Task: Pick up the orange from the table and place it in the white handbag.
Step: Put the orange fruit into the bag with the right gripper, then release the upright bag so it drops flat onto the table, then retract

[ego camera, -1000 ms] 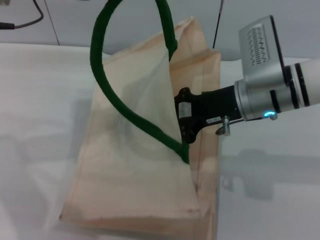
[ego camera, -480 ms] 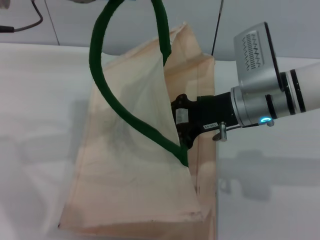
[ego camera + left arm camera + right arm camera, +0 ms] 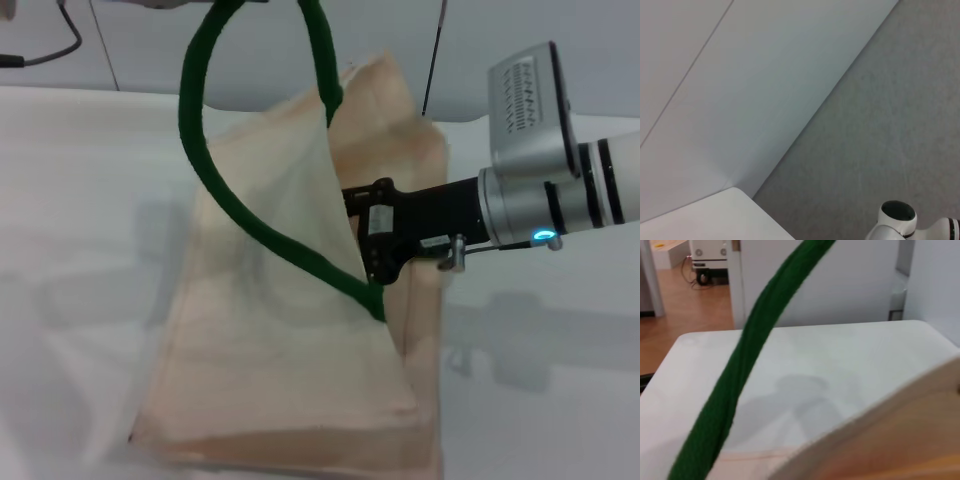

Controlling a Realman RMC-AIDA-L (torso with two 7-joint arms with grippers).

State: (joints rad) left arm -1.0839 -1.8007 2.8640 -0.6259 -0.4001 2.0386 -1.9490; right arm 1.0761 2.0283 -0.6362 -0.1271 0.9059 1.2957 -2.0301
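The white handbag (image 3: 270, 360) stands on the table (image 3: 80, 200), its mouth pulled open. One dark green handle (image 3: 200, 150) rises taut to the top edge of the head view, where a grey sliver (image 3: 170, 3), likely my left gripper, shows. My right gripper (image 3: 375, 235) reaches from the right into the bag's mouth, its tips hidden behind the fabric. The orange is hidden. The right wrist view shows the handle (image 3: 740, 370), the bag's edge (image 3: 890, 440) and the table (image 3: 815, 360) beyond.
A grey wall (image 3: 140, 50) runs behind the table, with a dark cable (image 3: 60, 40) at the far left. The left wrist view shows mostly wall and floor (image 3: 880, 125). A room with a wooden floor (image 3: 685, 305) lies past the table's far edge.
My right gripper pushed a little left into the bag's mouth, then drew back slightly to the right. The bag's top edge swayed with it.
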